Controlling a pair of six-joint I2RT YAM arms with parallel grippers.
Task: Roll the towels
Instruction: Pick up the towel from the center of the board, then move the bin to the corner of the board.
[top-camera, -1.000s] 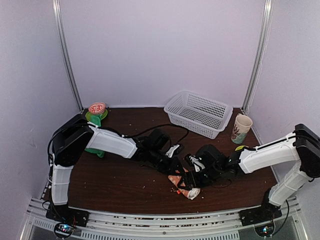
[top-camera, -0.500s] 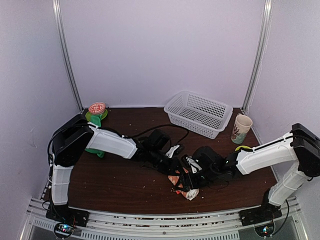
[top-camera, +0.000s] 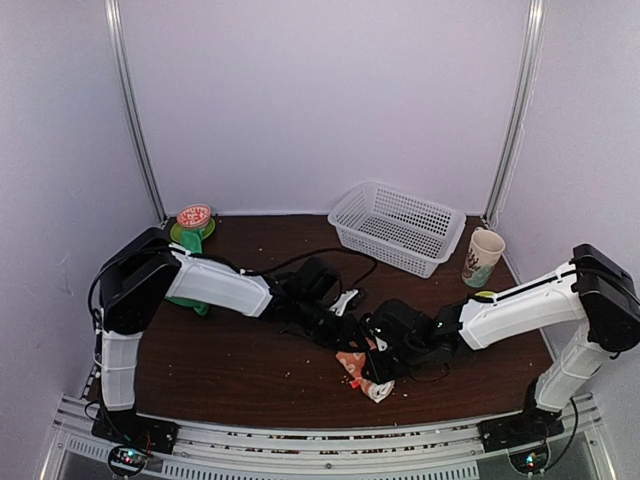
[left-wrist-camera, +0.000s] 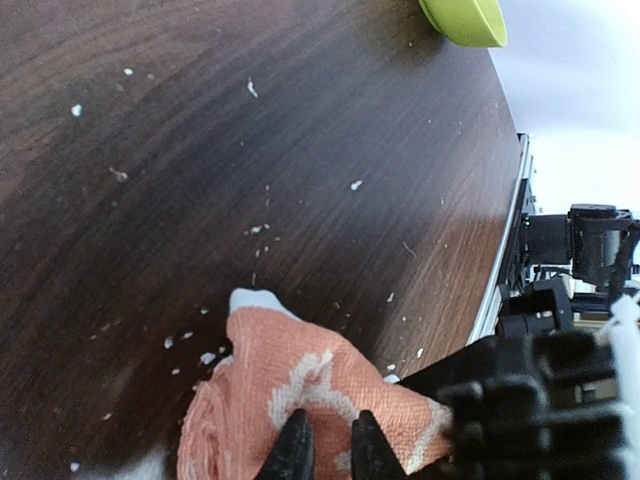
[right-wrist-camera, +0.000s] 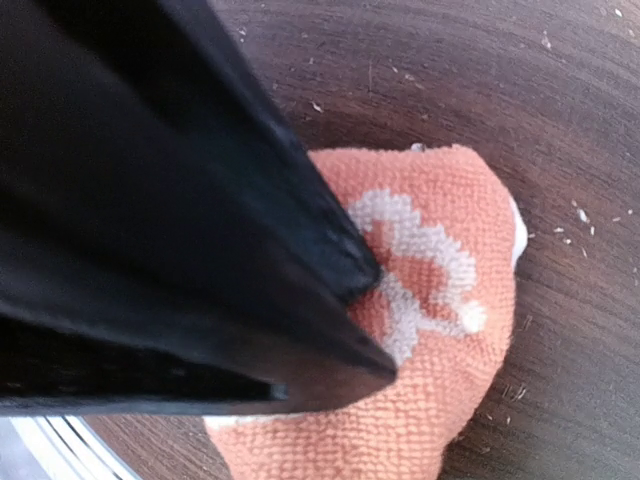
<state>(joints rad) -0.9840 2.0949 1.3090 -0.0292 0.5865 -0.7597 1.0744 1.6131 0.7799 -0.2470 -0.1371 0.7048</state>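
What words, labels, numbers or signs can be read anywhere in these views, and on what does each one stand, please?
No text can be read in any view.
On the red round lid at the back left: pale markings, too small and blurred to read.
On the cup: a coloured picture, no legible words.
On the peach towel: white printed shapes, not letters.

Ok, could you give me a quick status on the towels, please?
Left gripper, right gripper both shut on peach towel, bunched mid-table. Green towel back left, not held. Basket, cup well clear.
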